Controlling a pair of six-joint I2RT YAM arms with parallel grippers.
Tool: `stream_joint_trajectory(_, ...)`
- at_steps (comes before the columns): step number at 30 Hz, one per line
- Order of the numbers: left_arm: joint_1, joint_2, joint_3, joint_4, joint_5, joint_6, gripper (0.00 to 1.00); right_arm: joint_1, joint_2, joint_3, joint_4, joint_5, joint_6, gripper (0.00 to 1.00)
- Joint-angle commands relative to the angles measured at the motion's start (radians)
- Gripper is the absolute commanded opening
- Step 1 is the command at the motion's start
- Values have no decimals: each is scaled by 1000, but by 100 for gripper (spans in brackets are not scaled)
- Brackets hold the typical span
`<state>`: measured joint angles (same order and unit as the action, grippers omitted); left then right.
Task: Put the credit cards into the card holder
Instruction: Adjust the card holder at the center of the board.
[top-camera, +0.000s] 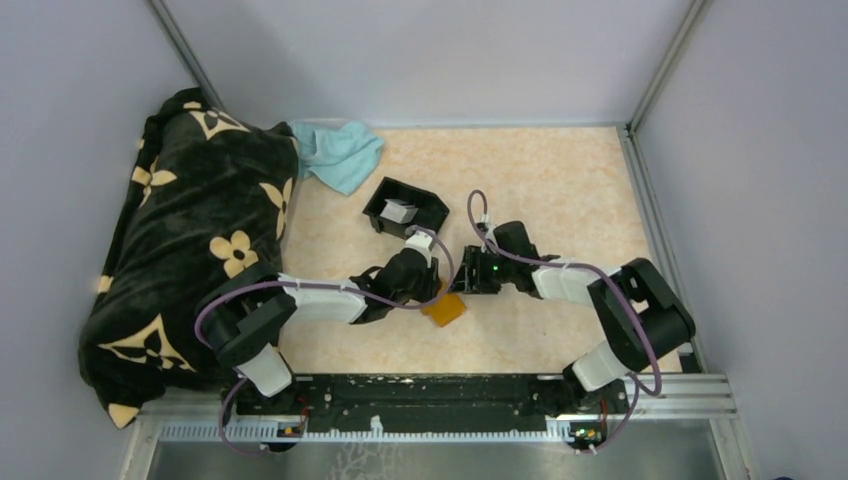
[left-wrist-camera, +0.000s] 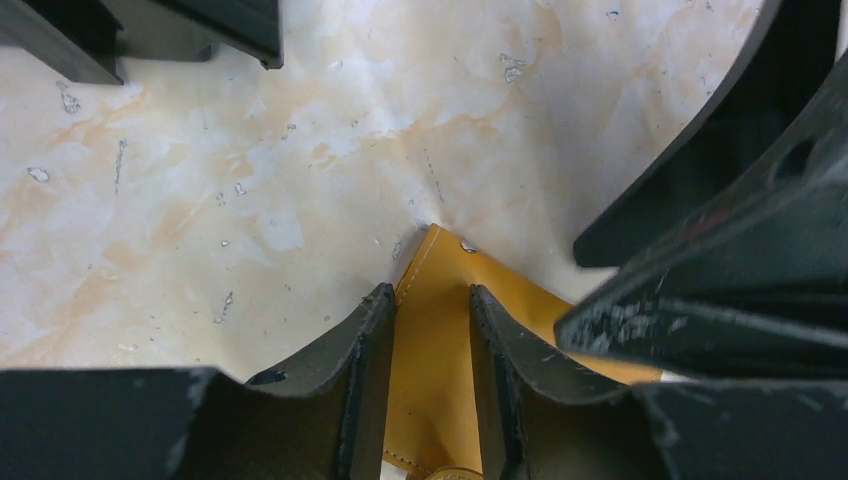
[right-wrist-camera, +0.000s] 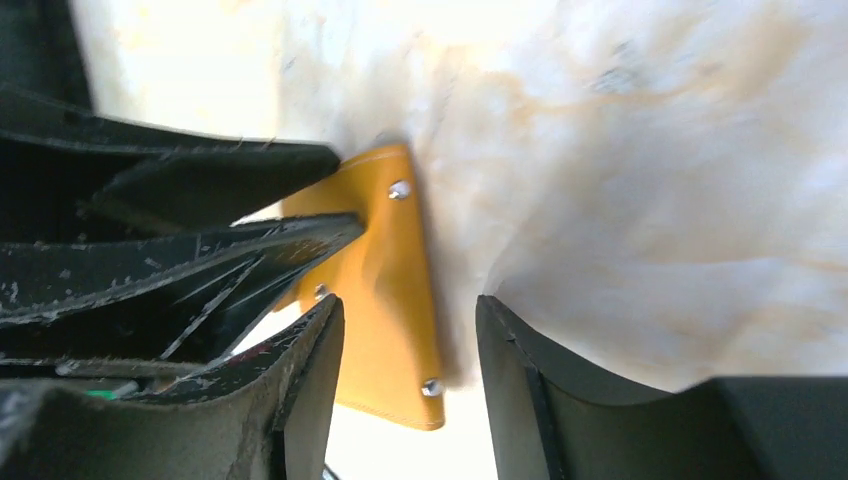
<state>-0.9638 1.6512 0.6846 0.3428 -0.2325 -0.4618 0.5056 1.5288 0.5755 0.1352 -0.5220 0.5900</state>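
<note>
Counted one orange card holder (top-camera: 444, 308), with three silver studs (right-wrist-camera: 399, 189) showing in the right wrist view. Made out one pale card (top-camera: 400, 211) in one black tray (top-camera: 376, 210); could not tell whether more lay beneath. Also tallied one teal cloth (top-camera: 340, 152), one flowered black blanket (top-camera: 190, 240), and two grippers: one left gripper (left-wrist-camera: 430, 300), one right gripper (right-wrist-camera: 410, 310).

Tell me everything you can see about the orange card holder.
The card holder is a small, flat, orange-tan, leather-like wallet with pale edge stitching and three small metal studs. It rests on the marbled table between the two arms. The left gripper straddles one end; whether it pinches is unclear. The right gripper stands open around another edge.
</note>
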Motion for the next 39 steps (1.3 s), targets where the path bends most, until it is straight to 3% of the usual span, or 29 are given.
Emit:
stream_joint_trajectory(1,-10,32,-25,-110,-5,-79,39,-3,-83,82,-179,236,-112,52)
stream_joint_trajectory(7,-10,7,-17,-178,-31,-124,39,32,-193,117,-308,374,-128,47)
stream_joint_trajectory(15,-10,-30,-15,-233,-53,-169,39,242,-327,-3,-357,581,11,1)
stream_joint_trajectory(16,-10,-30,-14,-239,-54,-174,39,267,-334,-16,-355,599,32,0)
stream_joint_trajectory(23,-10,-32,-18,-271,-62,-210,38,379,-345,-51,-360,660,125,0)
stream_joint_trajectory(39,-10,-65,-46,-316,-57,-255,38,384,-158,17,-239,660,116,0)
